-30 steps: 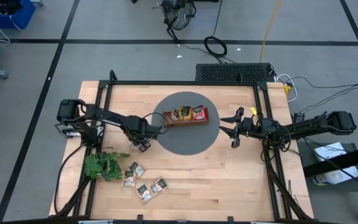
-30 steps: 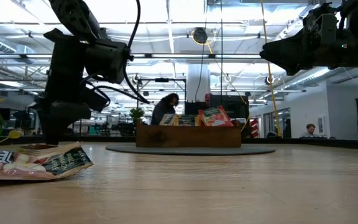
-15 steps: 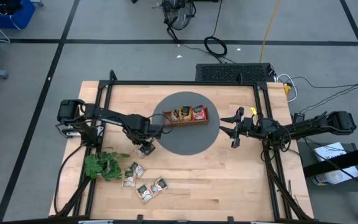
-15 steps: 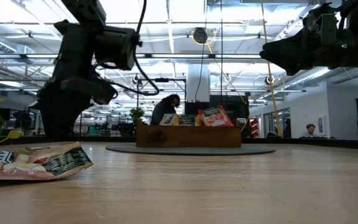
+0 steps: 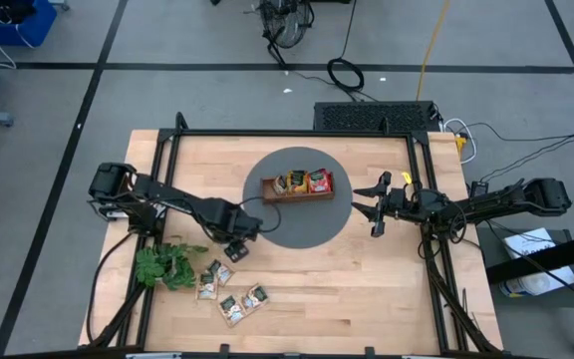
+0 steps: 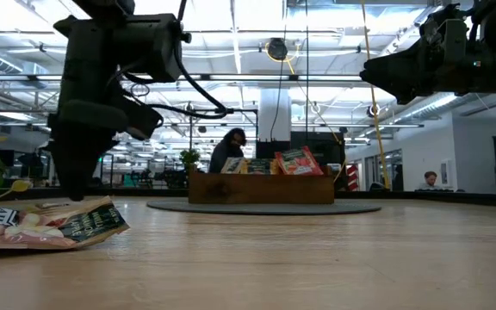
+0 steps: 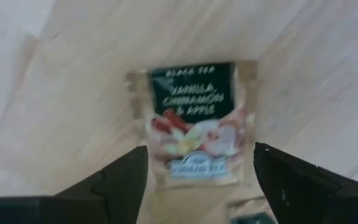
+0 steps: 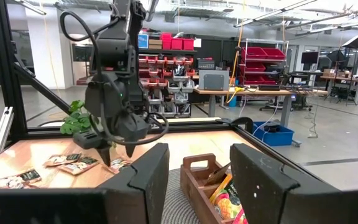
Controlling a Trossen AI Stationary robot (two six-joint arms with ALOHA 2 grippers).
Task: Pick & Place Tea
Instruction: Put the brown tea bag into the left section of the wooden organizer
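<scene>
- The left gripper (image 5: 235,248) hangs just above the loose tea packets (image 5: 229,290) on the table (image 5: 367,289), near the plant (image 5: 165,265). Its fingers are wide apart, with one packet (image 7: 194,121) lying below them, not held.
- More tea sits in the wooden tray (image 5: 298,184).
- The right gripper (image 5: 375,207) waits beside the grey mat (image 5: 297,227), fingers apart, holding nothing.

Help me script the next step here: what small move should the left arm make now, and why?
Probably lower the left tool straight down onto the tea sachet. Its fingers are spread and the pale sachet with dark green print lies flat on the table centred between them, not yet gripped. The right tool waits beside the tray.
</scene>
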